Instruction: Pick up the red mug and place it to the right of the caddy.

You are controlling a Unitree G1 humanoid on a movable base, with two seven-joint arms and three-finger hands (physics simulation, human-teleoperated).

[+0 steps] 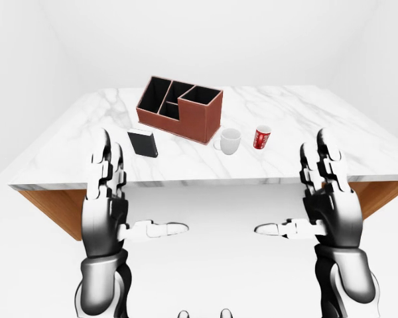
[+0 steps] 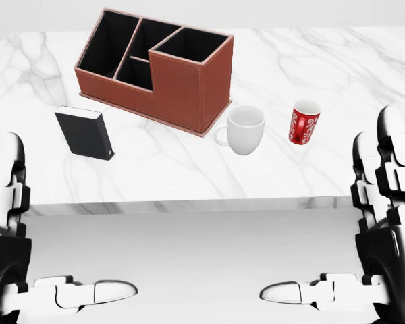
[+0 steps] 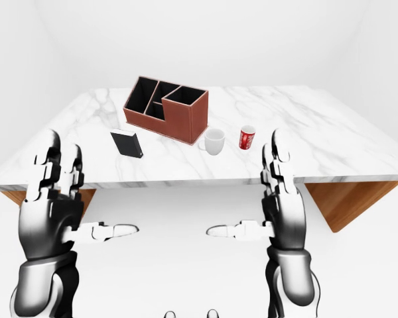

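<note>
Marble table (image 2: 364, 74) | red mug (image 2: 304, 122) upright, apart from right robot hand (image 1: 325, 199) | both robot hands splayed, empty

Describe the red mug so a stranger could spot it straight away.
On the marble table, find the brown caddy. Two cups stand to its right in the head view: a white mug, then the red mug furthest right. It is the smaller one, red with white patterning.

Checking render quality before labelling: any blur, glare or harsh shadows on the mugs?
Head view: red mug and white mug sharp, with faint shadows on the marble table; no glare. Eye views: even lighting, mugs small but crisp.
</note>
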